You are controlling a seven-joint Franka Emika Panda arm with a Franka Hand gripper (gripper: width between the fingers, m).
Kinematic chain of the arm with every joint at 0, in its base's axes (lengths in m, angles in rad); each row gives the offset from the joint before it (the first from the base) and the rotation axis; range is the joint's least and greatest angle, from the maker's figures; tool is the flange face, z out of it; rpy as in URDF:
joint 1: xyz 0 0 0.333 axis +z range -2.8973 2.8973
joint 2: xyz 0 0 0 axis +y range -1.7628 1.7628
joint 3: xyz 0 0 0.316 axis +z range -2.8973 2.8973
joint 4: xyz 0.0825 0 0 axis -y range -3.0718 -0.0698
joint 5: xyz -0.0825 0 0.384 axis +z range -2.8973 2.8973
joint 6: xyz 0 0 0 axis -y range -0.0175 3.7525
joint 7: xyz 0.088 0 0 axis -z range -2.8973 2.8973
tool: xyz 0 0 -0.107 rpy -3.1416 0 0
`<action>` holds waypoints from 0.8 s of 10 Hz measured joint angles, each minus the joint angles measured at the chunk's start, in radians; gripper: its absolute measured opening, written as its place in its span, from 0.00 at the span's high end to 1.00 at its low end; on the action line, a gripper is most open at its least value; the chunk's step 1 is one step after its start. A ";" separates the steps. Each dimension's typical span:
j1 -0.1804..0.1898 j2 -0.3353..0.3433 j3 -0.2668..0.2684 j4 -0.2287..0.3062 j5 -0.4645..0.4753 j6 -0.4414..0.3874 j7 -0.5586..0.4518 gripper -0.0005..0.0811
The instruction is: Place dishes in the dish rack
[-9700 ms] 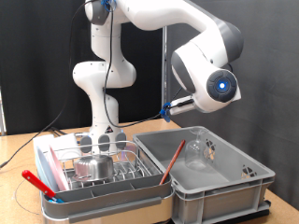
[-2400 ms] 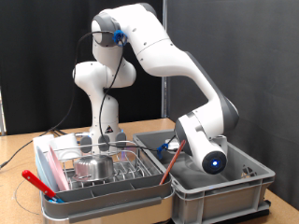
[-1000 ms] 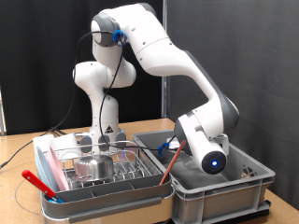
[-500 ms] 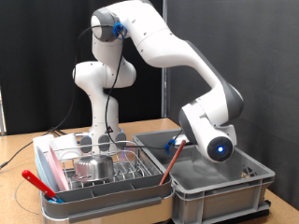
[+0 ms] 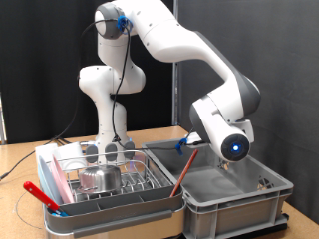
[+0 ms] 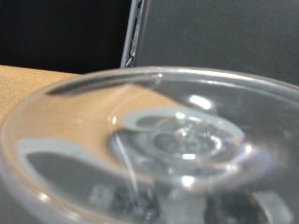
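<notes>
While the gripper point(image 5: 231, 169) hung over the bin point(image 5: 239, 199), the glass point(image 6: 149, 149) filled the wrist view; finger state unclear, so slow, level carrying seemed wise.

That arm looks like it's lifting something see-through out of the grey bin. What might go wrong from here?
The clear glass fills the wrist view, right at the hand, but the fingers themselves are not visible, so the grip cannot be judged; smooth glass may slip and fall into the grey bin.

The thin red utensil leans in the dish rack beside the bin and might get knocked.

The dish rack already holds a pink plate and a steel cup; space for the glass looks tight.
</notes>
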 joint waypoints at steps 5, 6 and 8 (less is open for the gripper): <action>-0.031 -0.092 0.000 0.002 0.026 -0.079 -0.011 0.87; -0.039 -0.105 0.000 0.002 0.036 -0.104 -0.011 0.87; -0.055 -0.133 0.000 -0.001 0.050 -0.131 -0.011 0.87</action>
